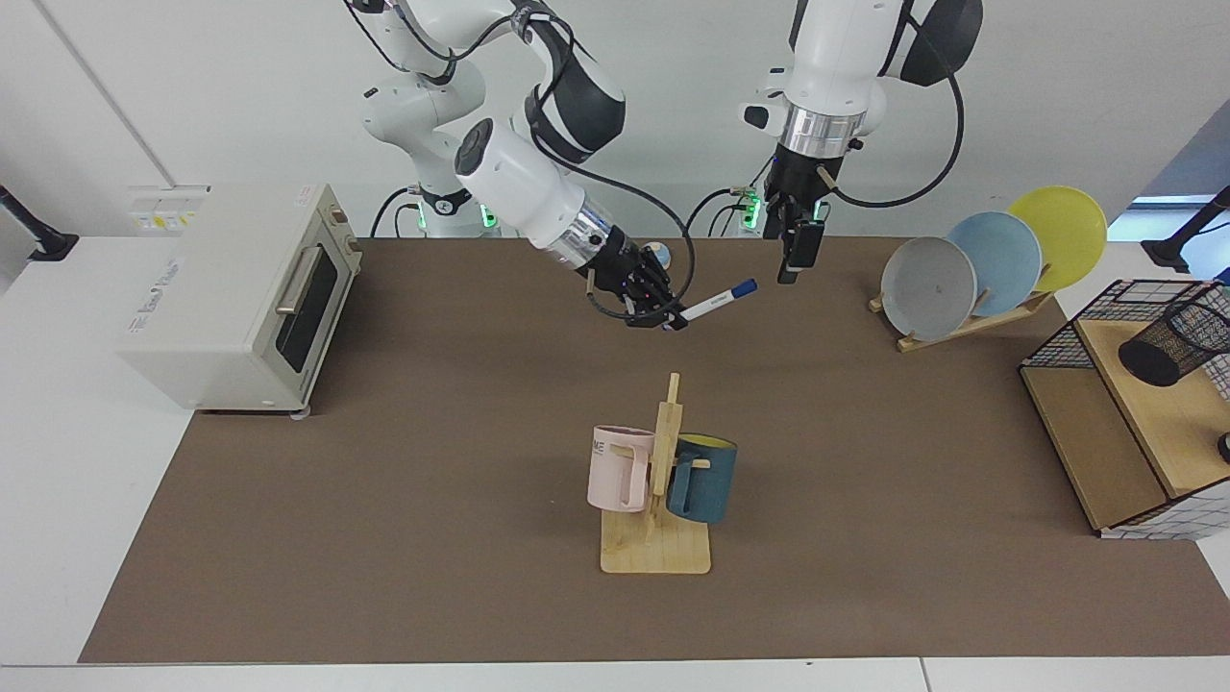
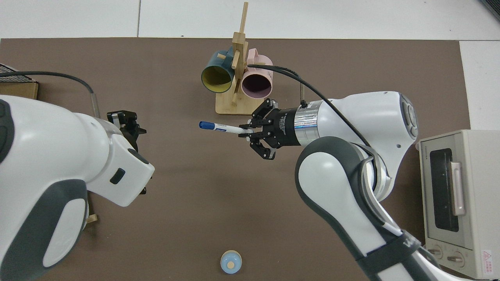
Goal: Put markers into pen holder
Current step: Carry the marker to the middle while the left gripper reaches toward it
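Nearest you in the facing view stands the wooden mug rack (image 1: 657,538), with a pink mug (image 1: 620,468) and a dark blue mug (image 1: 702,479) hung on either side of its post. Beyond it, above the middle of the brown mat (image 1: 432,538), your right gripper (image 1: 671,322) is clamped on the white end of the marker (image 1: 719,299); the pen is held nearly level in the air, its blue cap pointing toward your left gripper (image 1: 797,264). That gripper hangs pointing down over the back of the mat, just beyond the cap and not touching it. Whether its fingers are spread or closed, you cannot tell from either view. From above, the marker (image 2: 223,128) sticks out of the right gripper (image 2: 247,132) just beside the rack's base. The pen holder (image 1: 1174,344) lies tipped on the wooden shelf (image 1: 1158,423) inside the wire basket (image 1: 1067,338) on your left side of the table, well apart from the pen. The plate rack (image 1: 971,322) with three plates sits at the back of the mat, near the basket.
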You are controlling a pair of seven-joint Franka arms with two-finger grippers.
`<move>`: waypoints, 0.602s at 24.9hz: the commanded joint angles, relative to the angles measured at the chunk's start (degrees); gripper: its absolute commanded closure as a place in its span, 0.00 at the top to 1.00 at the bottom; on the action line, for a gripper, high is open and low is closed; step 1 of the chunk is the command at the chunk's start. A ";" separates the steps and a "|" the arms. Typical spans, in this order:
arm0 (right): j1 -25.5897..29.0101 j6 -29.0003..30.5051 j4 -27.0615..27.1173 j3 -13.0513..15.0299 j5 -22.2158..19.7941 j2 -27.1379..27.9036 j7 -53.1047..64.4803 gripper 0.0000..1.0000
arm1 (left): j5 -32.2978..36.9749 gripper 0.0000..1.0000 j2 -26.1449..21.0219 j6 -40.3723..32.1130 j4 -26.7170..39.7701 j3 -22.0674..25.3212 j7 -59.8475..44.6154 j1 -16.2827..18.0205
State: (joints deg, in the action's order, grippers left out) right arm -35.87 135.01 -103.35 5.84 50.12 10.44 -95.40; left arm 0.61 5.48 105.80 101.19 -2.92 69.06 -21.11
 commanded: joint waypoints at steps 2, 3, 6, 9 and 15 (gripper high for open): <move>-1.39 1.66 0.43 0.31 -1.43 0.45 -1.46 0.00 | 1.06 1.00 -5.21 0.90 -7.84 0.81 5.38 0.10; -1.39 1.66 0.43 0.40 -1.43 0.45 -1.46 0.00 | 0.88 1.00 -5.22 0.90 -7.85 0.81 5.12 0.02; -1.39 1.66 0.34 0.31 -1.86 0.45 -1.46 0.00 | 0.36 1.00 -5.22 0.37 -6.89 0.72 5.21 0.02; -1.39 1.48 0.25 0.31 -2.57 0.37 -1.37 0.00 | -0.35 1.00 -5.04 0.20 -5.22 0.64 4.94 -0.42; -1.39 0.87 -0.54 0.31 -4.68 -0.07 -0.05 0.00 | -0.44 0.97 -5.13 -0.33 -5.21 -0.33 4.33 -1.21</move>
State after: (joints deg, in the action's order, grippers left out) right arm -37.18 135.62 -103.49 6.18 47.33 10.54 -95.43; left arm 0.52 -0.04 106.43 95.80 -3.28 73.33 -21.52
